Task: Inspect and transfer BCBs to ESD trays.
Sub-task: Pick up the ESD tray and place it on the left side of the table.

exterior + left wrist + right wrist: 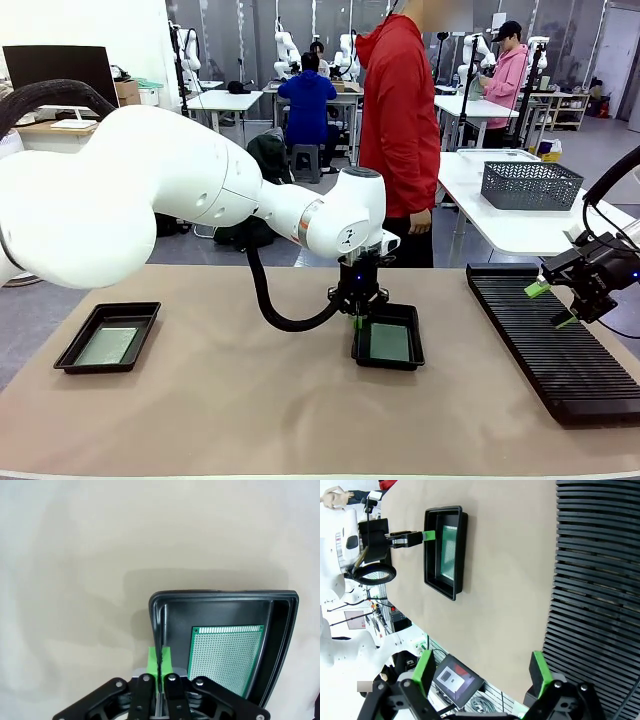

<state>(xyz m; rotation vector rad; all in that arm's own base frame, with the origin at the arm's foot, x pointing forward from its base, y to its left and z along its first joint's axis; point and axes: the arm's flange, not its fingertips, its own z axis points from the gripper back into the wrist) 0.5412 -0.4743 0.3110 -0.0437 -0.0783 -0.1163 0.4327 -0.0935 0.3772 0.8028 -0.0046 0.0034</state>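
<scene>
Centrally, on a tan table (240,400), the left gripper (357,318) points straight down at the left rim of a small black tray (388,338). From the left wrist camera, its green fingertips (154,658) are pressed together with the tray's thin side wall (159,630) pinched between them, one tip outside the tray and one inside. A pale green perforated board (225,655) lies flat on this tray's floor, toward the side away from the gripped wall and clear of the fingers.

A second black tray (108,337) sits well apart near the table's left side, with another board (107,345) lying flat inside it.

At the table's right side lies a long black ribbed rack (560,340). The right gripper (552,305) hangs above it, fingers spread wide with nothing between them; its wrist camera shows both green tips (424,669) apart over the rack's edge and the tan surface.

A person in a red jacket (400,110) stands at the far side, one hand (420,222) hanging down. Behind them, a grey mesh basket (530,185) rests on a white table (500,228).
</scene>
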